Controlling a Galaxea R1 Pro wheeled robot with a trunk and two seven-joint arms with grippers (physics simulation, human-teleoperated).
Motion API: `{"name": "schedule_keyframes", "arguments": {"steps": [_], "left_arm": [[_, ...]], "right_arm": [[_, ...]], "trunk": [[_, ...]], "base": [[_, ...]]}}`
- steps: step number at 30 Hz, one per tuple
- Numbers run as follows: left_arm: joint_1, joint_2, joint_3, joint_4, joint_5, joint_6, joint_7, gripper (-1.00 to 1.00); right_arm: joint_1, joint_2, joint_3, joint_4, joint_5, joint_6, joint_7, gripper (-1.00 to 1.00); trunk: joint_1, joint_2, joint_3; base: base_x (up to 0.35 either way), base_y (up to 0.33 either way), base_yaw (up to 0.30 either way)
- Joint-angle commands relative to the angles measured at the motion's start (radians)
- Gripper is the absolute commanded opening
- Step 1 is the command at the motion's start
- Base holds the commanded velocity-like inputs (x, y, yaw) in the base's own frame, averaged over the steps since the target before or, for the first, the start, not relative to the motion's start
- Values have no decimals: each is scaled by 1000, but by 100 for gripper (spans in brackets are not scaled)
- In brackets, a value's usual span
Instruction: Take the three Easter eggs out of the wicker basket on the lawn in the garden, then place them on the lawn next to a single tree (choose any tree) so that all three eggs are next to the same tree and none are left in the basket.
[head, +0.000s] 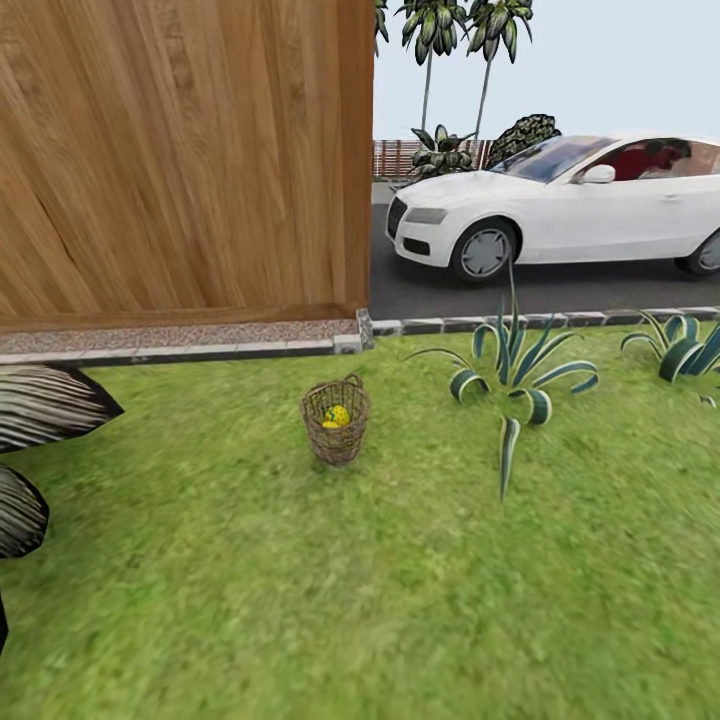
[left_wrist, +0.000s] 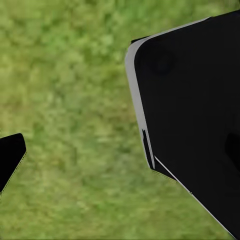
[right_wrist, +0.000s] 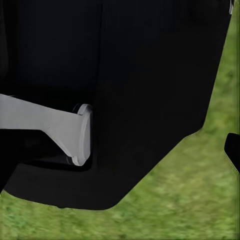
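Brown open-weave wicker basket (head: 336, 422) on lawn (head: 400, 560), yellow egg (head: 337, 416) inside, hands' state unclear

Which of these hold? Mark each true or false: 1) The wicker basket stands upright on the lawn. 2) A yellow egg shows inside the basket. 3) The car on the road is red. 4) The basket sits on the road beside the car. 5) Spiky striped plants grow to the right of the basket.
1) True: the wicker basket stands upright on the lawn.
2) True: a yellow egg shows inside.
3) False: the car is white.
4) False: it sits on grass, short of the stone kerb.
5) True: the striped plant is there.
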Motion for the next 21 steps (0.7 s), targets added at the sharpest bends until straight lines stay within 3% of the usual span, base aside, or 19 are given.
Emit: {"name": "schedule_keyframes", "arguments": {"steps": [1,12,21], "left_arm": [[0,0,-4,1,-1,-3,1,100],[0,-1,-4,1,-1,-3,1,100],[0,-1,-4,1,-1,-3,1,100]], "right_arm": [[0,0,6,-1,0,-1,0,100],[0,0,6,-1,-1,-3,0,100],[0,0,6,0,-1,-2,0,100]], "trunk": [[1,-1,-1],[1,-1,-1],[1,-1,-1]], "base": [[304,0,0],[299,-13,0],[270,-134,77]]}}
